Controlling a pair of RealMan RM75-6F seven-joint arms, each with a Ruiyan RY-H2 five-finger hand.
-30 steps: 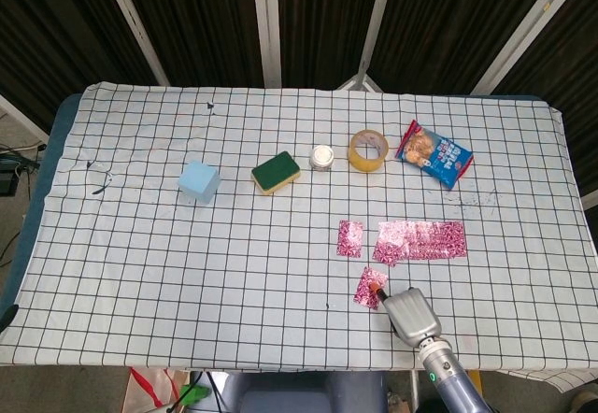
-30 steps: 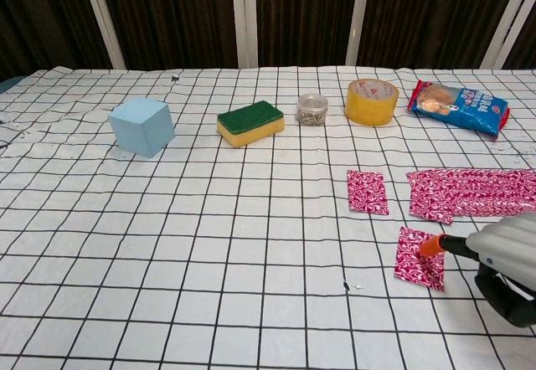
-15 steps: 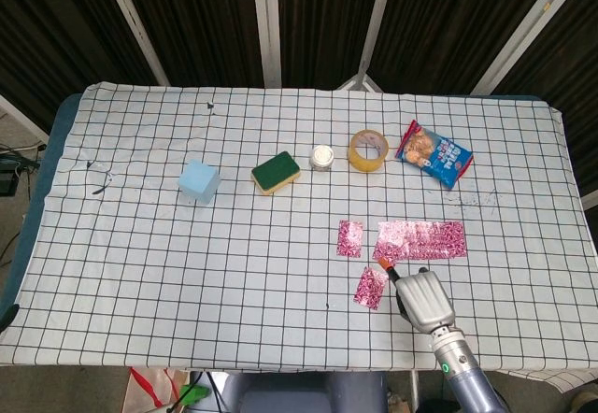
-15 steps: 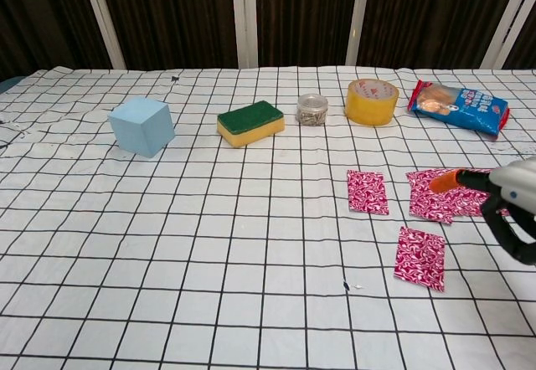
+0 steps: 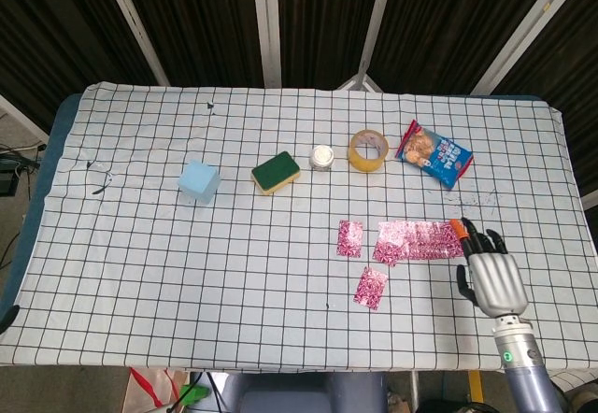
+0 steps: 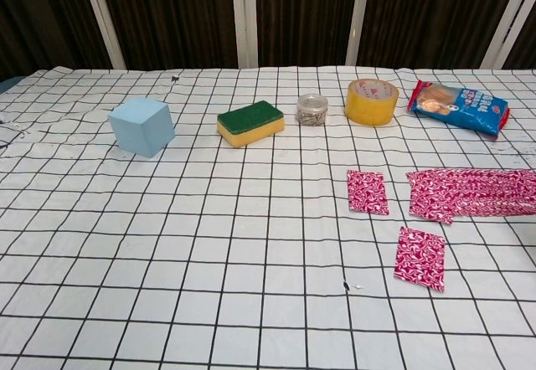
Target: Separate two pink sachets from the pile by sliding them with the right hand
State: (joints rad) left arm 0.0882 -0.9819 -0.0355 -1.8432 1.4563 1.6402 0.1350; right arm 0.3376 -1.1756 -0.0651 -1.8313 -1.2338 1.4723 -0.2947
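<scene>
Grey right robot hand (image 5: pixel 491 277) — fingers spread, beside pile (image 5: pixel 422 239).

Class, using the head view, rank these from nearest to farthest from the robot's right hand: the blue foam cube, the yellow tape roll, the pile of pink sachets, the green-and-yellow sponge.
Measured from the right hand:
1. Pile of pink sachets, just to its left, by the fingertips.
2. Yellow tape roll, farther back and left.
3. Green-and-yellow sponge, mid-table.
4. Blue foam cube, far left.
</scene>
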